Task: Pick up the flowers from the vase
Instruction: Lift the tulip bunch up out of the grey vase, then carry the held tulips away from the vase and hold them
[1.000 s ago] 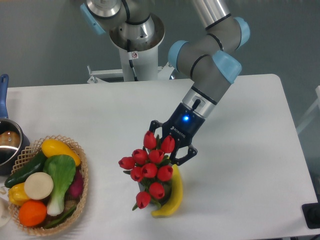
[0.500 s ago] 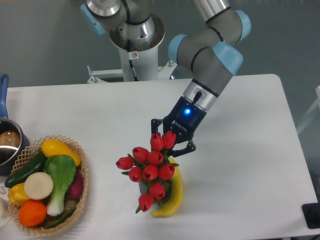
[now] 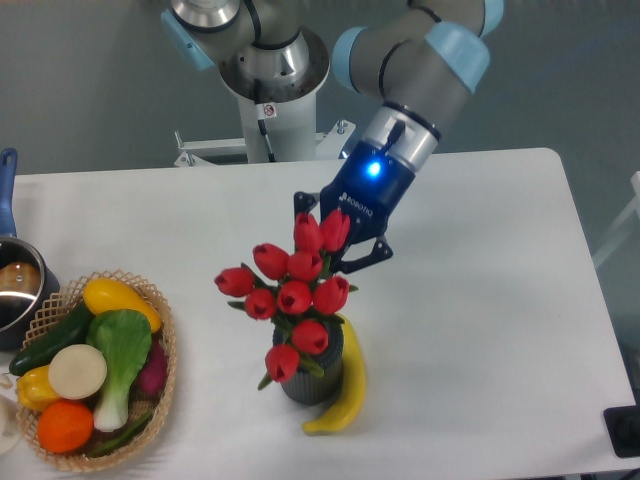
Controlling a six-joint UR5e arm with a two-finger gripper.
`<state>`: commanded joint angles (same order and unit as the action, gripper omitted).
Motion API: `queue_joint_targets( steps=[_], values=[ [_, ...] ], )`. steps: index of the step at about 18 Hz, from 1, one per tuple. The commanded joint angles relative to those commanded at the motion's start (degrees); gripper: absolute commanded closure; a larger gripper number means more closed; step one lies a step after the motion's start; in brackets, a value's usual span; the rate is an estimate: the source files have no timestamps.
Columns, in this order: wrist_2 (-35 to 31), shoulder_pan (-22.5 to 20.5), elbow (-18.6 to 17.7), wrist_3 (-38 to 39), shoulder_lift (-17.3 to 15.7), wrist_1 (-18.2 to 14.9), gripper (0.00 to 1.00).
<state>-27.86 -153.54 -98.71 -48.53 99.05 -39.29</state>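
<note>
The flowers, a bunch of red tulip buds with green stems, hang above the vase. The vase is a short dark grey ribbed cylinder standing upright on the table. Its mouth is hidden behind the lowest buds and leaves, so I cannot tell whether the stems are still inside. My gripper comes down at a slant from the upper right. It is shut on the top of the flowers, with its dark fingers on either side of the uppermost buds.
A yellow banana lies against the vase's right side. A wicker basket of vegetables sits at the front left. Behind it, at the left edge, is a metal pot with a blue handle. The robot base stands at the back.
My gripper has risen and moved back with the flowers in it. The bunch has come up, and the vase, hidden before, now shows beneath it.
</note>
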Motion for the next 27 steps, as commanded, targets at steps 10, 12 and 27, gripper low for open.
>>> queue_joint_targets(
  steps=[10, 12, 27],
  values=[
    [0.18, -2.29, 9.67, 8.44, -0.17, 0.0, 1.0],
    [1.14, -2.81, 9.77, 8.89, -0.79, 0.0, 1.0],
    [1.94, -15.11, 7.67, -4.17, 0.43, -0.09, 1.0]
  ],
)
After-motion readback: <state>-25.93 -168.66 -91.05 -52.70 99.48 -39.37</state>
